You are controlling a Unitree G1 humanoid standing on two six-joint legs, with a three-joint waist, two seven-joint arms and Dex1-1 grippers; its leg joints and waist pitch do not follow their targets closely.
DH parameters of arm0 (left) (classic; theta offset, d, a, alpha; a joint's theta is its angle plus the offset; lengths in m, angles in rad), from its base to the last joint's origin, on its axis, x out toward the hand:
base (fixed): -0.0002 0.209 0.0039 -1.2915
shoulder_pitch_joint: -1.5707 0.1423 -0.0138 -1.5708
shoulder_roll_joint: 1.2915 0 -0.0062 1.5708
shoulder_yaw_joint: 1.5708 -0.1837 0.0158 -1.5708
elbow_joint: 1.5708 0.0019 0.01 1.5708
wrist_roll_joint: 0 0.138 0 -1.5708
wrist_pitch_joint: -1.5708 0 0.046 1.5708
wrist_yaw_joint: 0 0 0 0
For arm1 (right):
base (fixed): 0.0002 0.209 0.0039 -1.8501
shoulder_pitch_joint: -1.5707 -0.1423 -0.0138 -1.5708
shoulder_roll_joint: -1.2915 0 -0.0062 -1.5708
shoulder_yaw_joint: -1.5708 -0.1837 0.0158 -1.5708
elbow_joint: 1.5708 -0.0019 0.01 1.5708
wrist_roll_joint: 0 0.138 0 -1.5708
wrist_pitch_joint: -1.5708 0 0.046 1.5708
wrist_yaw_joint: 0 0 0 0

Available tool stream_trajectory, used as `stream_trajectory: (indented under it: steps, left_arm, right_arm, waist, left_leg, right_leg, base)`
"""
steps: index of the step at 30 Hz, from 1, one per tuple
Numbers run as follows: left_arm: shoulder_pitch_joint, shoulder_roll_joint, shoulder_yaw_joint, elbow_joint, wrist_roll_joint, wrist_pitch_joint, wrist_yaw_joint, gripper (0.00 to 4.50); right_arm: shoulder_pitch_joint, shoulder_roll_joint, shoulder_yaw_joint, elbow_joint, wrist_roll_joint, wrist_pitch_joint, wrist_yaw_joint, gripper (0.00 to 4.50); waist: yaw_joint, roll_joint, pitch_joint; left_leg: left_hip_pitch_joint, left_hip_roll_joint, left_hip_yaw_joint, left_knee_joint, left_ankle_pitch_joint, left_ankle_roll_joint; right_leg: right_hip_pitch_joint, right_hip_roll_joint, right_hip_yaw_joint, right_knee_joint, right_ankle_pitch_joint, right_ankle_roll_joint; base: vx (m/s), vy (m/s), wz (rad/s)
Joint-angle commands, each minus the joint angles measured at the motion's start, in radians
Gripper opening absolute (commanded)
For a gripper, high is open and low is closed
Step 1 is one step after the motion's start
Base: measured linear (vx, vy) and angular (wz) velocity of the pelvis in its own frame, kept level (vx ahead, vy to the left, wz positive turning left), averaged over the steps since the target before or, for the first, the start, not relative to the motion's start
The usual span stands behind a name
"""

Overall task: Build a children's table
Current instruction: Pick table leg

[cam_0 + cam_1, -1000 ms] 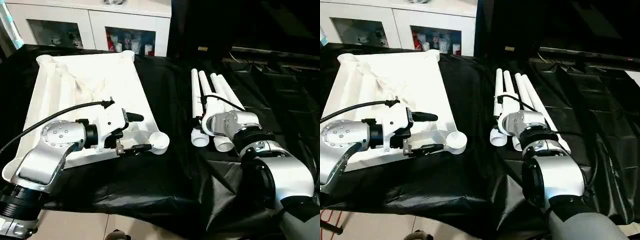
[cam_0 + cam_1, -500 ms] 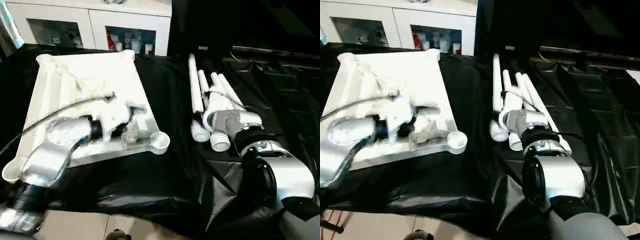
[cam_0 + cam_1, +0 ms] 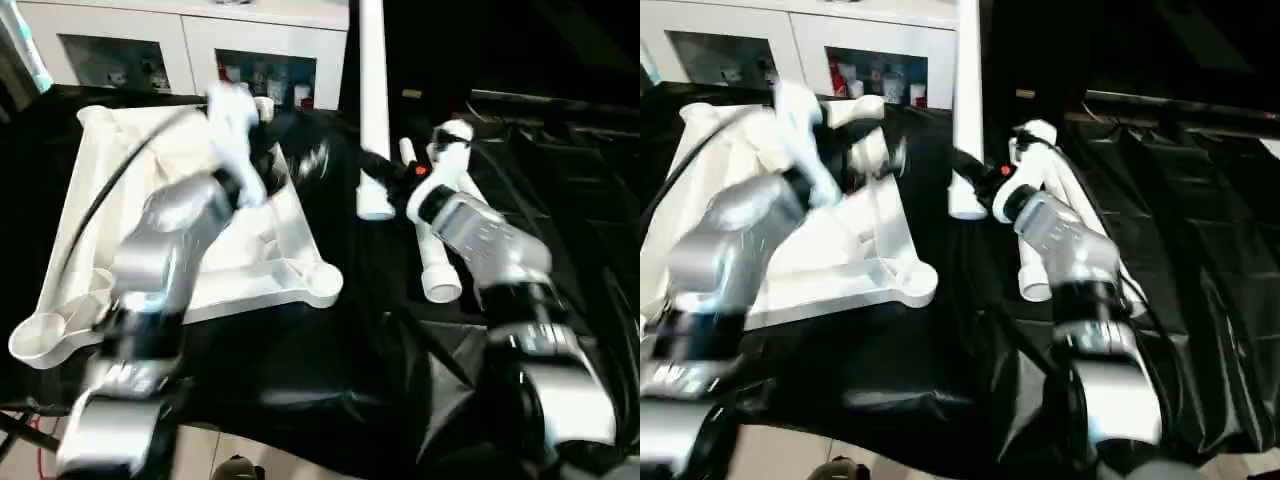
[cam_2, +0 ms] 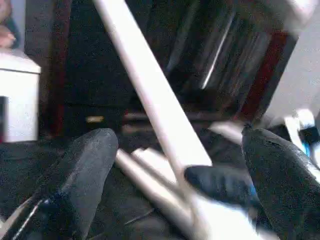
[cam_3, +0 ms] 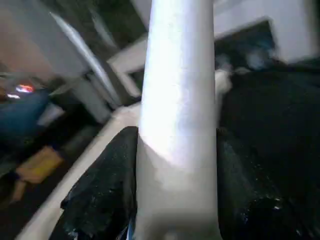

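Holding one white leg point(image 3: 372, 110) upright above the black-draped tabletop point(image 3: 330, 360), right tool point(image 5: 175, 165) clamped around its thick lower end. Hovering beside it, left tool point(image 4: 172, 175) with fingers spread wide, gripping nothing. Lying upside down on the left, table top point(image 3: 110, 190) with round corner sockets; resting near the right arm, spare legs point(image 3: 435, 260). Likely handling as light, stiff, smooth hollow plastic, prone to slipping and swinging; gripping near the wide end, as here, seeming soundest.
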Motion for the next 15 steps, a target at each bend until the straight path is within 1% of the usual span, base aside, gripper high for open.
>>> stream_trajectory:
  steps: [1,2,3,4,6,7,8,9,10,11,12,13,15]
  left_arm:
    - [-0.024,-0.007,0.019,0.004,-0.043,0.025,0.016,4.5]
    - [-0.031,-0.016,0.028,-0.001,-0.05,0.032,0.021,4.5]
    - [-0.039,-0.029,0.034,-0.003,-0.058,0.059,0.033,4.5]
    - [-0.042,-0.033,0.033,-0.004,-0.059,0.066,0.037,4.5]
    - [-0.047,-0.051,0.037,-0.006,-0.084,0.098,0.05,4.5]
    - [-0.048,-0.059,0.035,-0.01,-0.09,0.104,0.057,4.5]
    - [-0.05,-0.067,0.037,-0.017,-0.102,0.116,0.065,4.5]
    - [-0.053,-0.084,0.037,-0.041,-0.147,0.148,0.053,4.5]
    - [-0.053,-0.084,0.037,-0.041,-0.147,0.148,0.053,4.5]
    - [-0.051,-0.096,0.023,-0.061,-0.173,0.174,0.044,4.5]
    - [-0.05,-0.099,0.018,-0.063,-0.174,0.18,0.047,4.5]
    - [-0.049,-0.102,0.014,-0.062,-0.169,0.182,0.052,4.5]
    - [-0.047,-0.111,0.012,-0.057,-0.157,0.189,0.072,4.5]
  right_arm:
    - [0.003,-0.009,0.01,-0.053,0.031,0.022,0.027,1.93]
    - [0.015,-0.009,0.013,-0.076,0.037,0.034,0.03,1.92]
    - [0.04,-0.013,0.027,-0.124,0.053,0.051,0.056,1.91]
    - [0.049,-0.014,0.034,-0.143,0.059,0.057,0.067,1.91]
    - [0.079,-0.021,0.063,-0.207,0.083,0.088,0.112,1.91]
    - [0.092,-0.026,0.082,-0.231,0.085,0.098,0.13,1.91]
    - [0.104,-0.031,0.098,-0.252,0.085,0.107,0.141,1.91]
    - [0.119,-0.043,0.134,-0.27,0.065,0.103,0.163,1.91]
    - [0.119,-0.043,0.134,-0.27,0.065,0.103,0.163,1.91]
    - [0.134,-0.057,0.168,-0.289,0.054,0.101,0.192,1.91]
    - [0.139,-0.06,0.176,-0.297,0.053,0.103,0.199,1.91]
    - [0.141,-0.062,0.181,-0.302,0.052,0.104,0.202,1.91]
    - [0.147,-0.068,0.196,-0.314,0.045,0.105,0.206,1.91]
  waist:
    - [0.007,0.016,-0.082]
    - [0.007,0.016,-0.081]
    - [0.005,0.015,-0.08]
    - [0.007,0.012,-0.08]
    - [0.011,0.016,-0.079]
    - [0.014,0.016,-0.08]
    - [0.015,0.015,-0.078]
    - [0.015,0.014,-0.078]
    - [0.017,0.013,-0.077]
    - [0.017,0.014,-0.077]
    - [0.019,0.013,-0.077]
    - [0.018,0.006,-0.076]
    - [0.018,0.009,-0.074]
  left_leg:
    - [0.027,0.032,-0.009,-0.059,-0.089,-0.009]
    - [0.027,0.031,-0.009,-0.06,-0.089,-0.008]
    - [0.026,0.032,-0.01,-0.061,-0.093,-0.01]
    - [0.028,0.033,-0.009,-0.061,-0.096,-0.008]
    - [0.027,0.035,-0.012,-0.062,-0.092,-0.003]
    - [0.029,0.035,-0.011,-0.061,-0.09,-0.002]
    - [0.027,0.035,-0.012,-0.062,-0.084,-0.003]
    - [0.026,0.034,-0.012,-0.062,-0.091,-0.008]
    - [0.027,0.034,-0.011,-0.063,-0.095,-0.013]
    - [0.027,0.036,-0.012,-0.063,-0.1,-0.018]
    - [0.026,0.035,-0.011,-0.062,-0.1,-0.018]
    - [0.025,0.034,-0.011,-0.063,-0.099,-0.013]
    - [0.025,0.035,-0.012,-0.064,-0.104,-0.014]
  right_leg:
    - [0.056,-0.065,0.027,-0.058,0.201,-0.269]
    - [0.056,-0.064,0.026,-0.061,0.183,-0.265]
    - [0.055,-0.064,0.026,-0.061,0.163,-0.261]
    - [0.055,-0.064,0.026,-0.063,0.156,-0.258]
    - [0.055,-0.066,0.027,-0.062,0.154,-0.25]
    - [0.055,-0.065,0.027,-0.063,0.159,-0.247]
    - [0.055,-0.066,0.027,-0.063,0.162,-0.244]
    - [0.054,-0.067,0.027,-0.064,0.146,-0.246]
    - [0.054,-0.068,0.026,-0.065,0.137,-0.247]
    - [0.053,-0.069,0.028,-0.066,0.129,-0.247]
    - [0.054,-0.067,0.028,-0.066,0.131,-0.244]
    - [0.054,-0.067,0.029,-0.068,0.13,-0.239]
    - [0.053,-0.069,0.029,-0.07,0.104,-0.233]
  base:
    - [0.0,0.0,0.0]
    - [0.0,0.0,0.0]
    - [0.0,0.0,0.0]
    - [0.0,0.0,0.0]
    - [0.0,0.0,0.0]
    - [0.0,0.0,0.0]
    - [0.0,0.0,0.0]
    - [0.0,0.0,0.0]
    - [0.0,0.0,0.0]
    - [0.0,0.0,0.0]
    - [0.0,0.0,0.0]
    - [0.0,0.0,0.0]
    - [0.0,0.0,0.0]
